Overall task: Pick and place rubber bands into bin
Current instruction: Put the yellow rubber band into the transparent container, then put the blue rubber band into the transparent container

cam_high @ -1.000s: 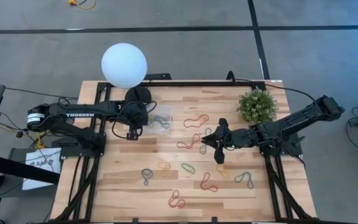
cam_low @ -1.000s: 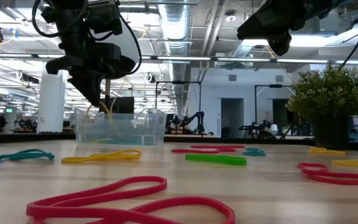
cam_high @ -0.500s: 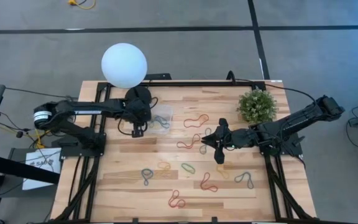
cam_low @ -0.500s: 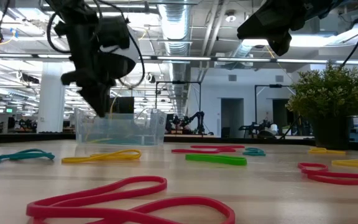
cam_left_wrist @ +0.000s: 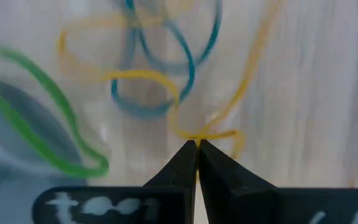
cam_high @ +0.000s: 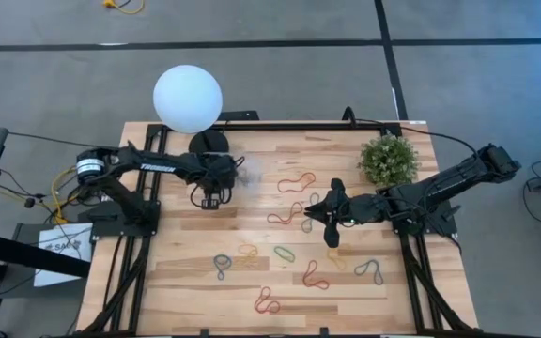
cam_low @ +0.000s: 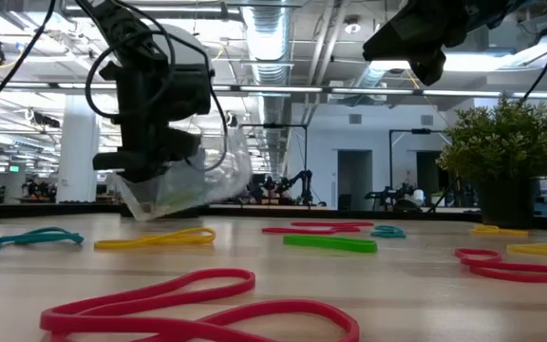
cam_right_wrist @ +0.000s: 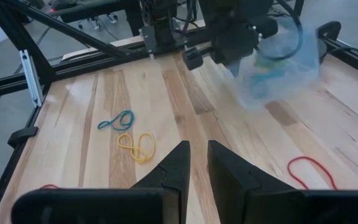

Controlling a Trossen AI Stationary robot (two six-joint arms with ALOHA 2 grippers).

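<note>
The clear bin [cam_high: 247, 171] sits far left of the table's middle. It is tipped: its left bottom edge [cam_low: 141, 215] is on the wood and its right end [cam_low: 243, 171] is raised. Inside lie green, blue and yellow rubber bands [cam_left_wrist: 157, 93]. My left gripper [cam_high: 212, 188] [cam_low: 148, 179] reaches down into the bin's left part, shut on a yellow band. More rubber bands [cam_high: 285, 218] [cam_low: 155, 239] lie scattered over the table's middle and near half. My right gripper [cam_high: 332, 223] [cam_right_wrist: 197, 158] hovers above the table's middle, fingers a narrow gap apart, holding nothing. My left gripper pinches a yellow rubber band [cam_left_wrist: 199, 134] between its two fingertips [cam_left_wrist: 185, 155], coming from above and pointing down. The band's loops spread slack among the other bands in the bin. The bin is tipped beside the gripper; where the gripper bears on its wall is hidden.
A white globe lamp [cam_high: 188, 98] on a black round base [cam_high: 209, 143] stands just beyond the bin. A small potted plant [cam_high: 387, 160] [cam_low: 506, 161] stands far right. Black frame rails run along the table's left, right and far edges. Bare wood lies near the left edge.
My left gripper has moved toward the table's right and down, carrying the yellow band into the bin. The bin, flat on the table before, has tipped: its right end has risen while its left bottom edge stays on the wood.
</note>
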